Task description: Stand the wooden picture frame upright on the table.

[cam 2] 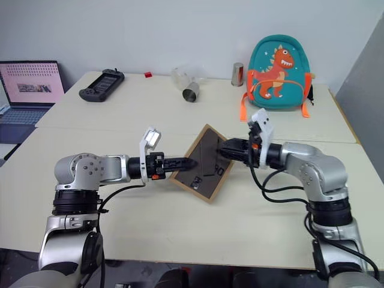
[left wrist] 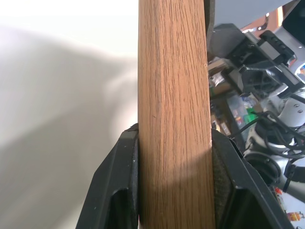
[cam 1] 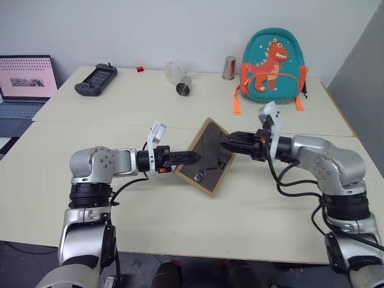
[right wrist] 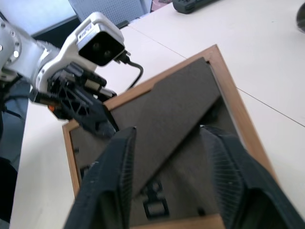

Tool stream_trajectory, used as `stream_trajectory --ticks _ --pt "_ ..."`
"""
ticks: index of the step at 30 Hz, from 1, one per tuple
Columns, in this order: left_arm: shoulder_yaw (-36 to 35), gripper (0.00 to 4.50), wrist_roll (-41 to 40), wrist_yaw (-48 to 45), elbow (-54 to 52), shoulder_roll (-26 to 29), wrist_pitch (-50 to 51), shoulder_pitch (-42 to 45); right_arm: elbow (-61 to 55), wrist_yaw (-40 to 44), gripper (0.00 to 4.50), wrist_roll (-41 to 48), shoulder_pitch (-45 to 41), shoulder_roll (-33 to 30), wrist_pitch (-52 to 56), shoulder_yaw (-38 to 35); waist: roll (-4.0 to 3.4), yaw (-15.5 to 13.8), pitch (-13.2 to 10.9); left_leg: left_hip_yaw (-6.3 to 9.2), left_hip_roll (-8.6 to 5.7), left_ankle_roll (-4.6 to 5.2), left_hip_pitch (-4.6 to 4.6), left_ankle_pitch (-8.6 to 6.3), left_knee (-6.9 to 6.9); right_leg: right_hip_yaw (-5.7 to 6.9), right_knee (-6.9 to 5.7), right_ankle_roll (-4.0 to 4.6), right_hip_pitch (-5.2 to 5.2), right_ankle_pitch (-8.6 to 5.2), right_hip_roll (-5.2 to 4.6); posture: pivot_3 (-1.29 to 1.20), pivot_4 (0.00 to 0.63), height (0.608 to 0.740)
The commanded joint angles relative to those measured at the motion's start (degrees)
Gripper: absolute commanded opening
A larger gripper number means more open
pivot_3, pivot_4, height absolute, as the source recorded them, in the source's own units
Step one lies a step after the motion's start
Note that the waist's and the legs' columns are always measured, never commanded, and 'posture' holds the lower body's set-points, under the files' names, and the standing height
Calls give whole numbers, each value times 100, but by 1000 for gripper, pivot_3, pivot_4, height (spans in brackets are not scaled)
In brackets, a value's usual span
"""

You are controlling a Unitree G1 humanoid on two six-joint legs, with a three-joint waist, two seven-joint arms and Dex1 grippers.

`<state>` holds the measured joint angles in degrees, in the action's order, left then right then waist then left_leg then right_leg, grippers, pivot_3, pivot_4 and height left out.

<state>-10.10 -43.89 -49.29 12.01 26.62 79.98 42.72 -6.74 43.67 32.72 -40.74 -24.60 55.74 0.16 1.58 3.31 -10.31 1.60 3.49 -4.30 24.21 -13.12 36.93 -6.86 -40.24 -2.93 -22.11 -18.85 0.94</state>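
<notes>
A wooden picture frame [cam 1: 204,157] hangs tilted above the cream desk [cam 1: 180,216], dark back facing up. The left claw [cam 1: 191,157] pinches its wooden edge. The right claw [right wrist: 167,183] is spread over the fold-out stand [right wrist: 167,114].

Bare table [cam 1: 180,222] around tilted wooden picture frame [cam 1: 207,157]; backpack [cam 1: 273,61], metal cups [cam 1: 183,90] well behind.
</notes>
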Motion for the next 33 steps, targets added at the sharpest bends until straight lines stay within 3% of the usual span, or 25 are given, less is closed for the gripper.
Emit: stream_trajectory --ticks 1,8,17,22,32,33 --pt "-289 1720 -233 70 -234 -41 -152 125 178 -188 3286 -28 -170 105 26 24 0 -3 0 0 0 0 7 0 1 0 0 0 -5 0 -1 0 150 740" --pt "-371 1720 -349 217 -427 -104 -145 30 392 -243 3286 -83 -171 241 -81 230 0 -9 0 6 1 -1 21 0 -1 8 10 1 -14 1 -2 0 150 740" --pt "-515 1720 -381 437 -424 -133 -94 -27 -333 48 3286 1671 -265 452 1151 -573 -2 -9 -1 11 3 -1 25 1 -1 14 14 1 -13 1 -3 0 150 740" --pt "-571 1720 -433 573 -364 -177 -73 -32 -384 -48 3286 1862 -160 216 1335 -746 -2 -8 -1 16 2 -1 25 1 0 19 15 1 -12 1 -3 0 150 740" --pt "-1026 1720 -834 1028 -421 -399 640 -114 -659 43 3286 1167 745 -936 610 -662 -2 -17 -1 19 0 0 40 0 0 22 28 1 -16 1 -3 0 150 740" --pt "-1032 1550 -831 1058 -443 -405 646 -138 -668 -5 3333 1174 788 -948 606 -695 -2 -17 -1 19 0 0 40 0 -1 22 28 1 -16 1 -3 0 150 740"
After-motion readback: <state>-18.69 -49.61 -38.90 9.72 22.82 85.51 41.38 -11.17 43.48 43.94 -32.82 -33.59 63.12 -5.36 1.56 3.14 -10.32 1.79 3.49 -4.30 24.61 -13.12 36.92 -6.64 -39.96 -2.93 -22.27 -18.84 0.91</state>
